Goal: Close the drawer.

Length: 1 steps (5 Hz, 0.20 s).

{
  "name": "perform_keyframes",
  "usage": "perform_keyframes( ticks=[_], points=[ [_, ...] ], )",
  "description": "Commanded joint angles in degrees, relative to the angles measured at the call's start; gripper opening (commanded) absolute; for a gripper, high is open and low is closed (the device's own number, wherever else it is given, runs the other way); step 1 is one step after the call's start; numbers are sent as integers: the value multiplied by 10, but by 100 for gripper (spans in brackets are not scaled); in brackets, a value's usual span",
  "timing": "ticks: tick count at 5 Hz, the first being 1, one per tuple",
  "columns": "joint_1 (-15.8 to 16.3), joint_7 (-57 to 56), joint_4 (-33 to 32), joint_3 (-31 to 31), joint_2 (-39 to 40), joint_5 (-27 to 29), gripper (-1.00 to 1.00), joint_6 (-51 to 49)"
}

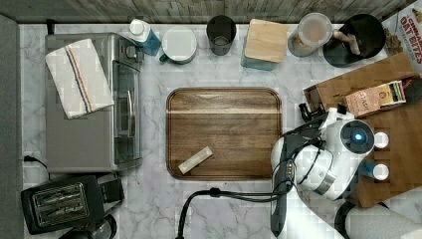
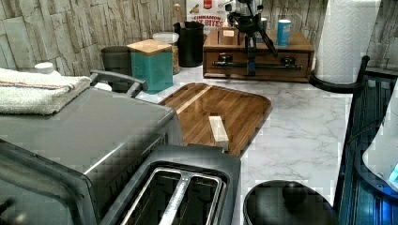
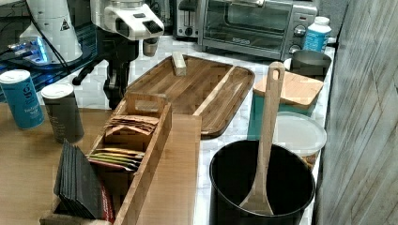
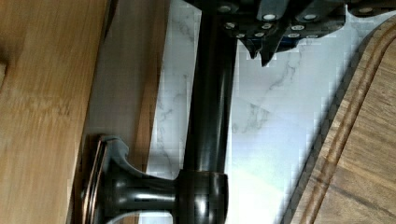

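The drawer (image 2: 272, 57) is the front panel of the wooden cabinet at the back of the left view, with a dark bar handle (image 2: 277, 65) across it. Its front looks close to the cabinet's face; how far out it stands I cannot tell. My gripper (image 2: 251, 70) hangs in front of the handle near its middle. In the wrist view the drawer front (image 4: 123, 70) is in shade and the handle bar (image 4: 210, 116) runs along it. My gripper (image 4: 259, 55) is shut with nothing between its tips, just beside the bar on the side away from the drawer.
A dark serving tray (image 1: 224, 99) with a small wooden block (image 1: 195, 160) lies beside the cabinet. A toaster oven (image 1: 92, 99), a teal canister (image 2: 152, 63), a black pot (image 3: 260, 183) and a paper towel roll (image 2: 345, 37) stand around. Two cans (image 3: 21, 98) sit on the cabinet top.
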Motion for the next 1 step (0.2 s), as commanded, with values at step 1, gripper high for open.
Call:
perform_keyframes(
  ticks=[1],
  points=[
    [-44,6,120,-52,1,-17,-100,92]
  ],
)
